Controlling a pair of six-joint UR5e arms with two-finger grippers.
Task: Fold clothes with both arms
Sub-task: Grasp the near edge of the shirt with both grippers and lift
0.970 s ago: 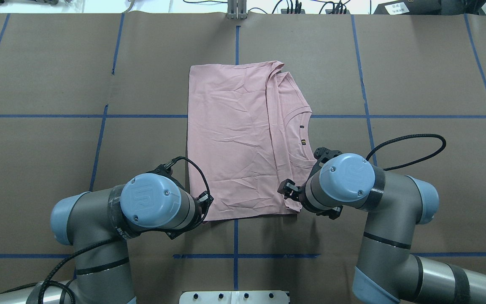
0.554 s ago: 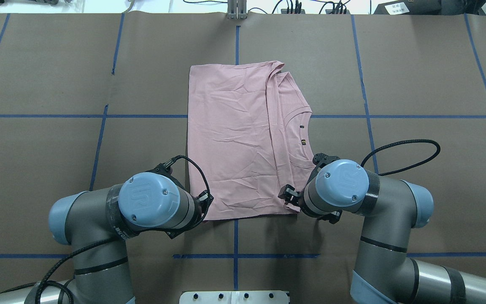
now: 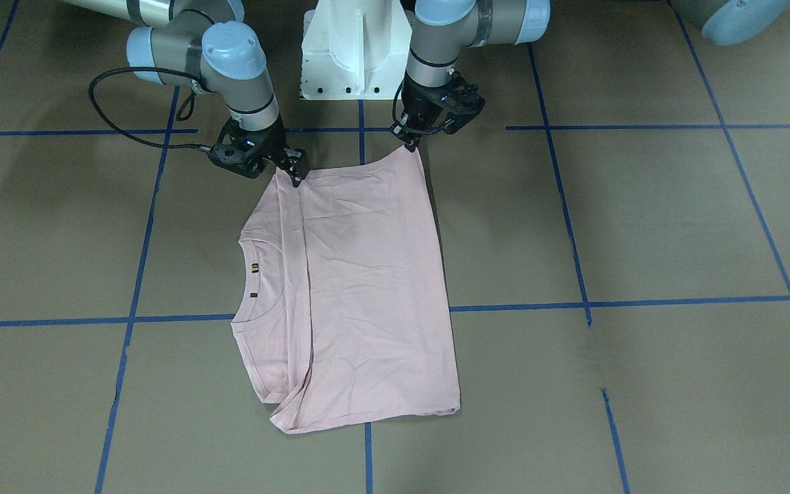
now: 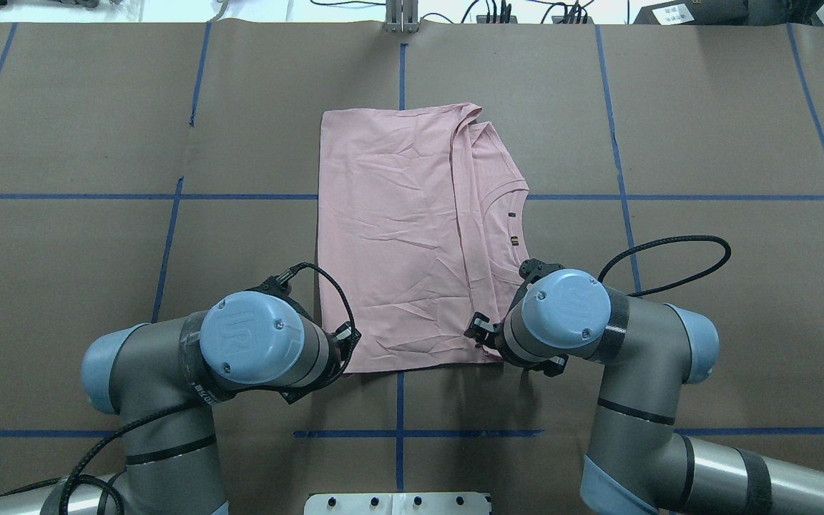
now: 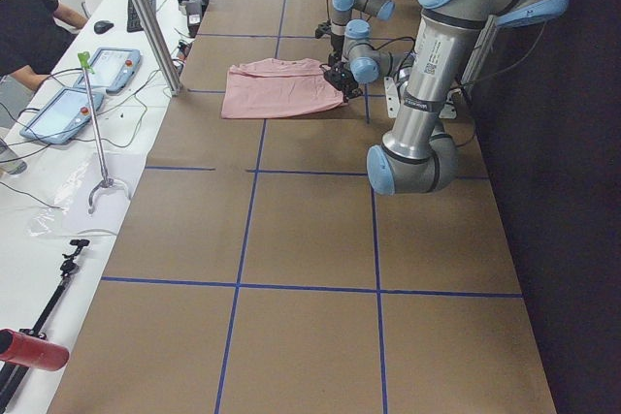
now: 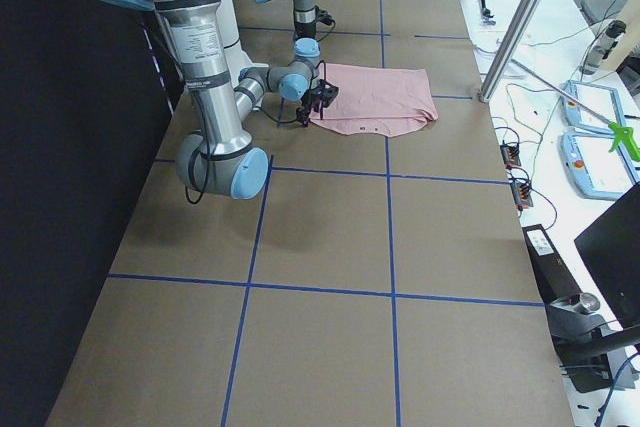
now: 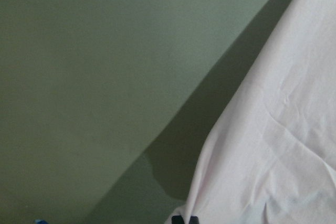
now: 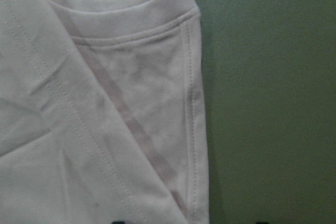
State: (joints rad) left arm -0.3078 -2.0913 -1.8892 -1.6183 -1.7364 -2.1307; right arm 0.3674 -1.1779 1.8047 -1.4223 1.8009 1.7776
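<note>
The pale pink T-shirt [image 4: 398, 236] lies folded flat on the brown table, collar [image 3: 258, 274] toward my right side. My left gripper [image 3: 411, 142] is shut on the shirt's near left corner, which peaks up slightly. In the left wrist view the cloth [image 7: 273, 145] rises to the closed left gripper [image 7: 185, 219]. My right gripper [image 3: 297, 176] stands open at the near right shoulder corner. In the right wrist view its tips are wide apart over the hemmed edge [image 8: 191, 129], one over cloth and one over bare table. The small print at the collar is visible.
The white pedestal base [image 3: 354, 48] stands just behind both grippers. A black cable loop [image 4: 669, 250] lies right of the right arm. Blue tape lines [image 4: 240, 197] grid the table. Tablets [image 5: 92, 84], a metal post [image 5: 146, 16] and a seated person's arm [image 5: 29, 26] line the far edge.
My right wrist has moved down onto the shirt's near right corner. The left arm and the shirt have hardly moved.
</note>
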